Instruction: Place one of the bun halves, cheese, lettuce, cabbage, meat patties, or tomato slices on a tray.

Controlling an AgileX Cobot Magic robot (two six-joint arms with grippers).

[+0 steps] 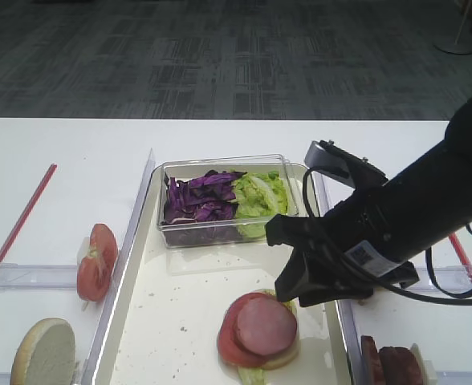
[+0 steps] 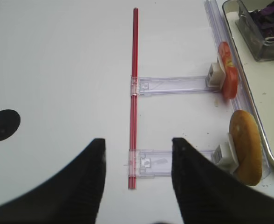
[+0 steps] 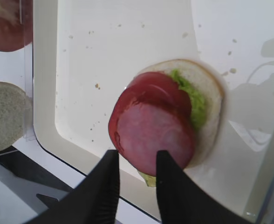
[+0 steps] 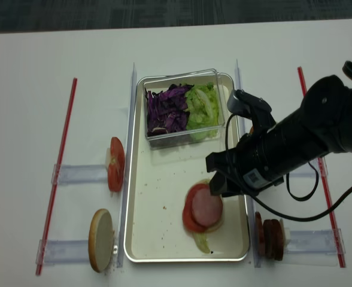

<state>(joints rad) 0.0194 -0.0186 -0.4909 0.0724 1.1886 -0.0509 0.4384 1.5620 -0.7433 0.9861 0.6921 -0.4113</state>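
A stack lies on the cream tray (image 1: pixel 180 297): a bun half (image 3: pixel 207 84), lettuce (image 3: pixel 195 100), a tomato slice (image 3: pixel 151 86) and a pink meat patty (image 1: pixel 266 325) on top. My right gripper (image 3: pixel 137 156) hovers just above the stack. It is open and nothing sits between its fingers; the patty's near edge lies past the fingertips. My left gripper (image 2: pixel 138 142) stands open above the bare table at far left, empty. A clear box at the tray's far end holds purple cabbage (image 1: pixel 197 200) and more lettuce (image 1: pixel 260 196). No cheese is in view.
Left of the tray, clear holders carry a tomato slice (image 1: pixel 95 261) and a bun half (image 1: pixel 43 351). Dark meat patties (image 1: pixel 392 365) stand in a holder right of the tray. Red sticks (image 2: pixel 134 93) run along both outer sides of the table.
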